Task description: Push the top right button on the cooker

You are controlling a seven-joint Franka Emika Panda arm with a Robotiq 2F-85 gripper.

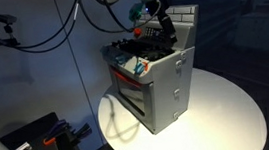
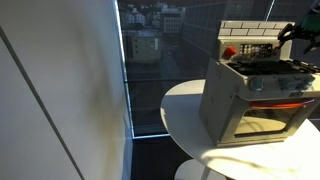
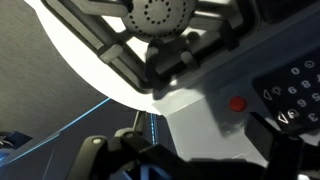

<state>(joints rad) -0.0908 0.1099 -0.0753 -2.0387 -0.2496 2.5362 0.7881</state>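
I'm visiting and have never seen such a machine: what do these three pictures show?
A robot arm's tool hangs over a small grey boxy toy stove with a red-trimmed oven door, standing on a round white table. Two pictures come from cameras in the room; in an exterior view a window shows city buildings. The third camera rides on the wrist, so it sees the stove top very close: a round burner and a small red button. Nothing seems held; the tool is open.
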